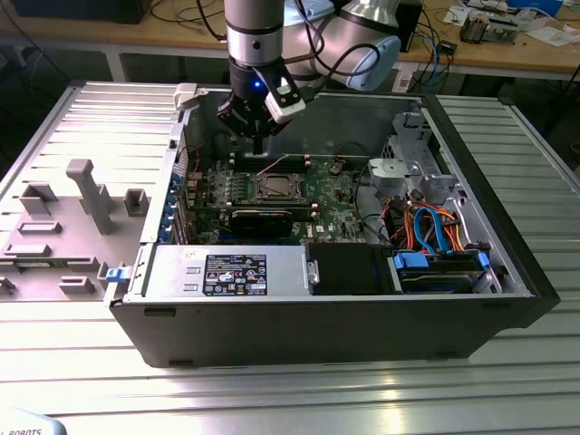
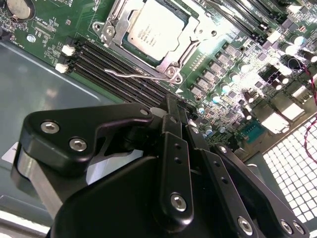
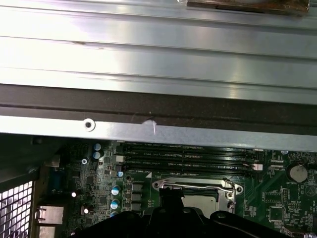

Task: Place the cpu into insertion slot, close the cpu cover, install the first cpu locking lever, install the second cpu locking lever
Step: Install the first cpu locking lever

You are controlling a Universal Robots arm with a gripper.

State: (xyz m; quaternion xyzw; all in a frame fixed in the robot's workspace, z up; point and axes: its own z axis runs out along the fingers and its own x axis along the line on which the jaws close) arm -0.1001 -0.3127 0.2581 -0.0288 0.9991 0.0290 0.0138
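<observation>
Your black gripper (image 1: 257,143) hangs above the green motherboard (image 1: 335,195) inside the open dark computer case (image 1: 507,272), its fingers (image 2: 173,129) pressed together, gripping nothing. The flat silver-grey square cpu (image 2: 151,29) sits in its socket, framed by the thin silver metal cpu cover (image 2: 171,67), just beyond the fingertips, apart from them.

The cpu (image 2: 150,30) lies in the insertion slot (image 2: 130,48), under the cpu cover (image 2: 174,58), beside the memory slots (image 2: 106,64).
</observation>
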